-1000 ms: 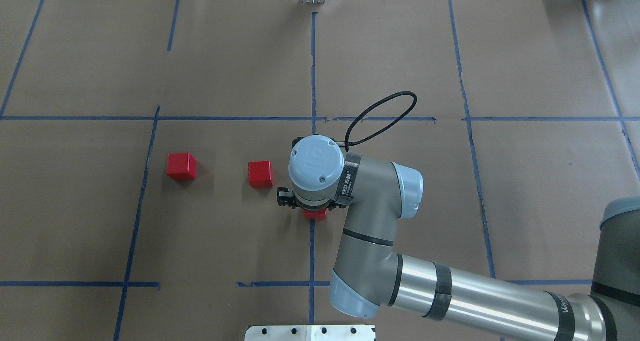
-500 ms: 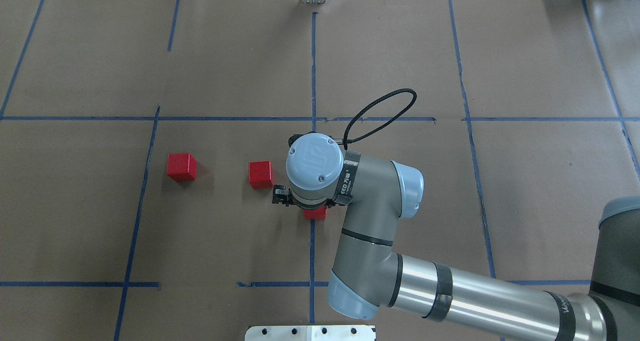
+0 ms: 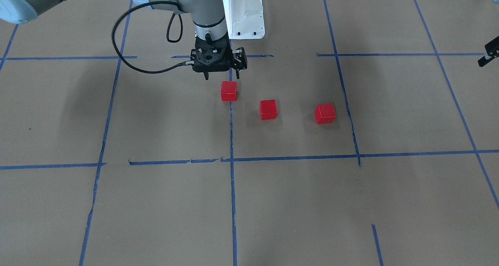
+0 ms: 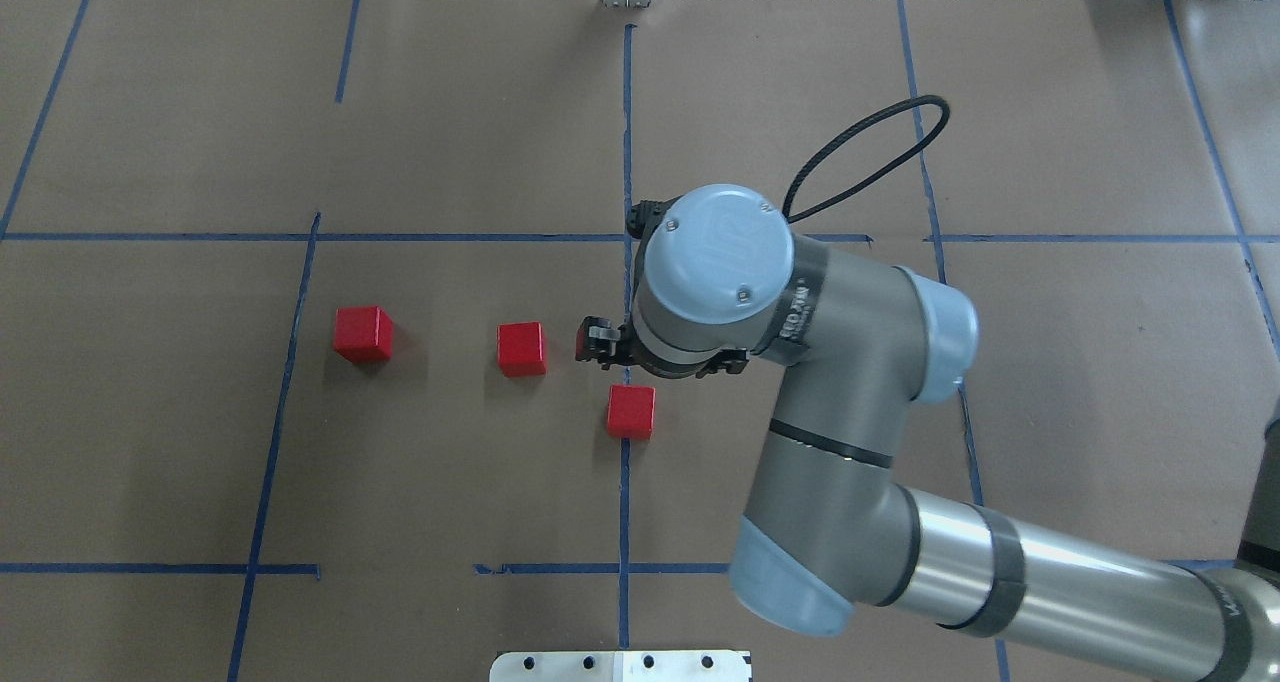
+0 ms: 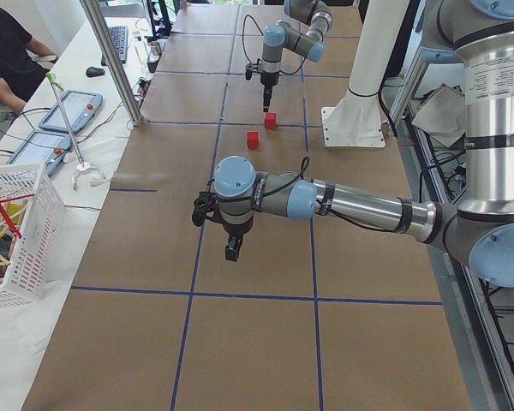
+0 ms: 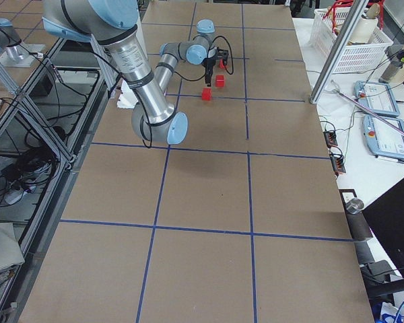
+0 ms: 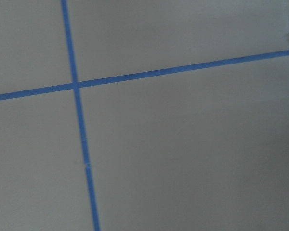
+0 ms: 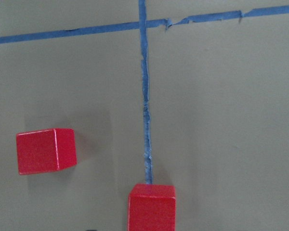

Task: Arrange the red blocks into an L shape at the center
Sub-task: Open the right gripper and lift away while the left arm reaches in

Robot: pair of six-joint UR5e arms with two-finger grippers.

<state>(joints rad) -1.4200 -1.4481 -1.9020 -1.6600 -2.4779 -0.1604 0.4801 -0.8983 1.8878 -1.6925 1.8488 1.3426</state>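
Observation:
Three red blocks lie on the brown paper. One block [image 4: 631,411] [image 3: 229,91] sits on the center tape line [image 4: 626,142]. A second block [image 4: 522,348] [image 3: 268,109] lies just left of it in the overhead view, and the third [image 4: 363,333] [image 3: 325,113] further left. My right gripper [image 3: 222,77] hangs open and empty above the table, just on the robot's side of the center block. The right wrist view shows the center block [image 8: 151,207] and the second block [image 8: 46,150]. My left gripper [image 3: 489,55] is also empty above the table; I cannot tell whether it is open or closed.
The white robot base [image 3: 243,12] stands at the table's near edge on the center line. A black cable loop [image 4: 870,142] arcs from the right wrist. A metal pole [image 5: 111,60] and a white basket [image 5: 13,231] stand beyond the table's far side.
My right gripper has risen and shifted away from the center block, which stays on the tape line and now shows fully. The other two blocks have not moved.

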